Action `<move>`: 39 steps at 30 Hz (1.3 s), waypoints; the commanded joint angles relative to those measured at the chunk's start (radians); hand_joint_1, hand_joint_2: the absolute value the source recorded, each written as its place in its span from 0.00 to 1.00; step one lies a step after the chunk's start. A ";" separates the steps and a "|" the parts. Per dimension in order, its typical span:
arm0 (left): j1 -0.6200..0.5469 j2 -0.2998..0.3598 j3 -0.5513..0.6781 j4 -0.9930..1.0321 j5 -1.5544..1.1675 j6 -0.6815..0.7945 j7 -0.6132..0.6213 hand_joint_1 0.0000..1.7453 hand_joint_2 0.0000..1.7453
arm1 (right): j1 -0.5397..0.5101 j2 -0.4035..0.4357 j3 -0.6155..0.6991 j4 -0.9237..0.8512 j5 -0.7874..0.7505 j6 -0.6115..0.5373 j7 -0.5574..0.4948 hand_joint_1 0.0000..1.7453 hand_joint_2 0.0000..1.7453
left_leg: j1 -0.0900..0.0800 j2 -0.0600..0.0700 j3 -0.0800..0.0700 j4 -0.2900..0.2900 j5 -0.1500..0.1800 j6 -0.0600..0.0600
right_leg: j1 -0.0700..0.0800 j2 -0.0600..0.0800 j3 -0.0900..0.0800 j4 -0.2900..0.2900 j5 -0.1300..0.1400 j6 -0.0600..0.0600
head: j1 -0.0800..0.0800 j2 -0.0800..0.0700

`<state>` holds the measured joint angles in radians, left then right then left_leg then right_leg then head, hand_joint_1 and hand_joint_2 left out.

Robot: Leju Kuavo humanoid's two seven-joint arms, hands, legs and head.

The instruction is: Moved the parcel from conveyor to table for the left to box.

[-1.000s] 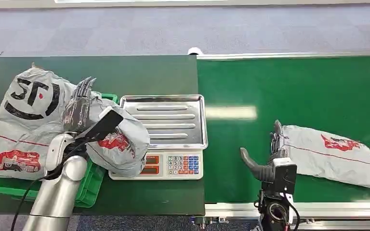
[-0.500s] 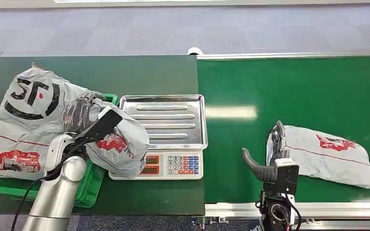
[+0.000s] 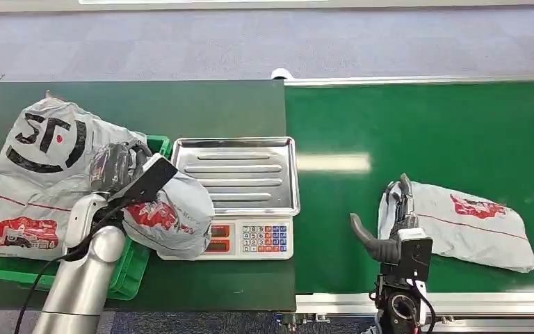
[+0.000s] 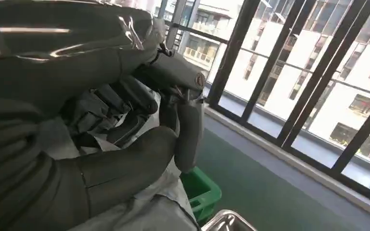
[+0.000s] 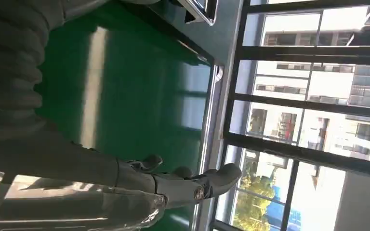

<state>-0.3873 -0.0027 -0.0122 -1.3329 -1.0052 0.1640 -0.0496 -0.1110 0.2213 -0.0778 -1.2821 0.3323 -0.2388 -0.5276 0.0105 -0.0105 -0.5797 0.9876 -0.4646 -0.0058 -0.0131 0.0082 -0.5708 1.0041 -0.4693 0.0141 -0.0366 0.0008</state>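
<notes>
You saw a crinkled, glossy grey plastic parcel (image 3: 469,226) lying against the right robot hand (image 3: 396,219) on the smooth, faintly shiny green conveyor (image 3: 424,132). Under the left robot hand (image 3: 115,167), another wrinkled plastic parcel (image 3: 170,212) overlapped the scale's ribbed, polished metal tray (image 3: 240,174). The dark worktop (image 3: 181,104) looked matt.

**Three cameras, one high and two at the wrists**

The head view looks forward and down from high up, taking in the dark tabletop (image 3: 201,104) at nine o'clock and the conveyor (image 3: 424,125) at three. The left wrist view sits close behind the left robot hand (image 4: 125,120), turned, facing windows. The right wrist view, also turned, rides behind the right robot hand (image 5: 173,185); it shares the conveyor's green belt with the head view.
</notes>
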 commanded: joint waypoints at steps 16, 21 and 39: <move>-0.114 -0.111 0.412 -0.090 0.170 0.534 -0.523 1.00 1.00 | -0.034 -0.003 0.054 0.087 -0.035 -0.021 -0.015 0.00 1.00 | 0.001 0.001 -0.002 0.001 0.000 0.000 | 0.002 0.000 -0.001 0.000 0.001 0.000 | 0.000 0.000; -0.140 -0.152 0.443 -0.193 0.206 0.534 -0.634 1.00 1.00 | -0.045 -0.009 0.064 0.116 -0.049 -0.035 -0.025 0.00 1.00 | 0.001 0.002 -0.001 0.001 0.000 0.000 | 0.002 0.001 -0.001 0.000 0.001 0.000 | 0.000 0.000; -0.097 0.115 0.034 0.015 0.246 -0.022 -0.236 0.00 1.00 | -0.022 -0.030 0.017 0.080 -0.053 -0.028 -0.032 0.00 1.00 | 0.000 0.006 0.001 -0.001 0.000 0.000 | 0.000 0.004 0.000 -0.001 0.001 -0.001 | 0.000 0.000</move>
<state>-0.4696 0.0348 0.1056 -1.4179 -0.7557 0.1510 -0.2945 -0.1156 0.2148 -0.0382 -1.2398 0.2804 -0.2743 -0.5596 0.0107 -0.0053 -0.5810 0.9875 -0.4645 -0.0060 -0.0130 0.0132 -0.5729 1.0046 -0.4684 0.0139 -0.0366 0.0008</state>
